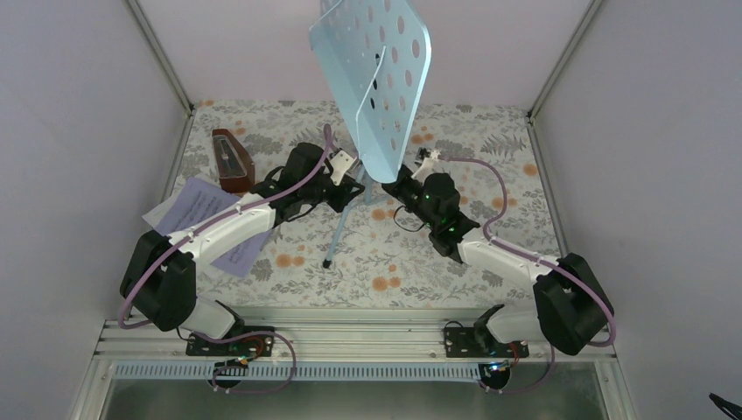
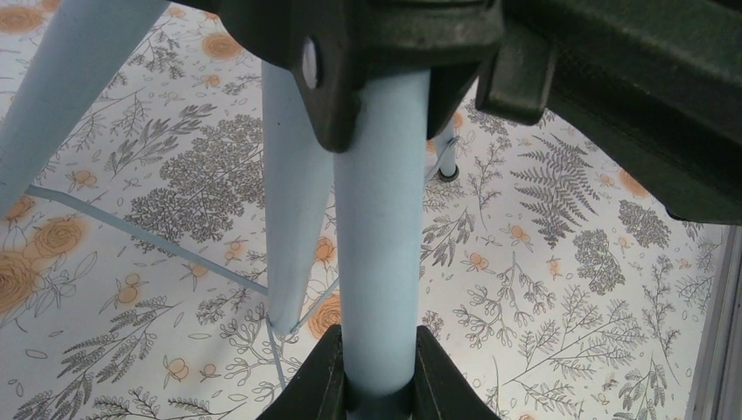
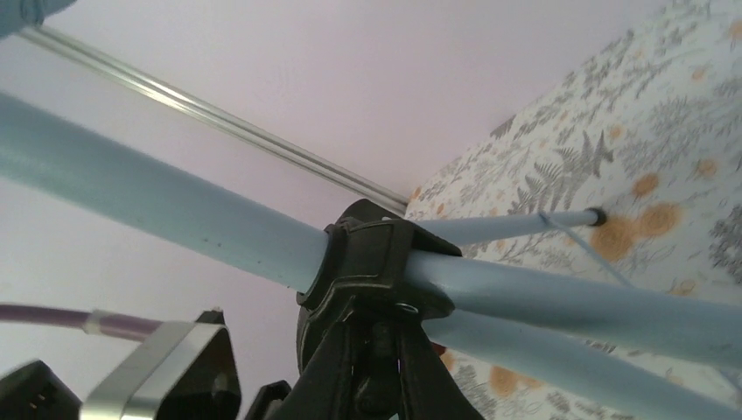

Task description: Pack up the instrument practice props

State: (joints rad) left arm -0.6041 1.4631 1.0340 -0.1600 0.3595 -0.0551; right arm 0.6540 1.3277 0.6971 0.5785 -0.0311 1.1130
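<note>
The pale-blue music stand (image 1: 372, 79) stands on the middle of the floral tabletop (image 1: 402, 262), its perforated desk leaning toward 12 o'clock and one tripod leg reaching toward 7 o'clock. The left gripper (image 2: 378, 381) is clamped around the stand's upright tube (image 2: 378, 245). The right gripper (image 3: 376, 328) is pinched onto its black collar (image 3: 376, 254). The wooden metronome (image 1: 232, 162) lies on its back at 10 o'clock of the stand. The sheet-music pages (image 1: 203, 210) lie flat at 9 o'clock, partly beneath the left arm.
</note>
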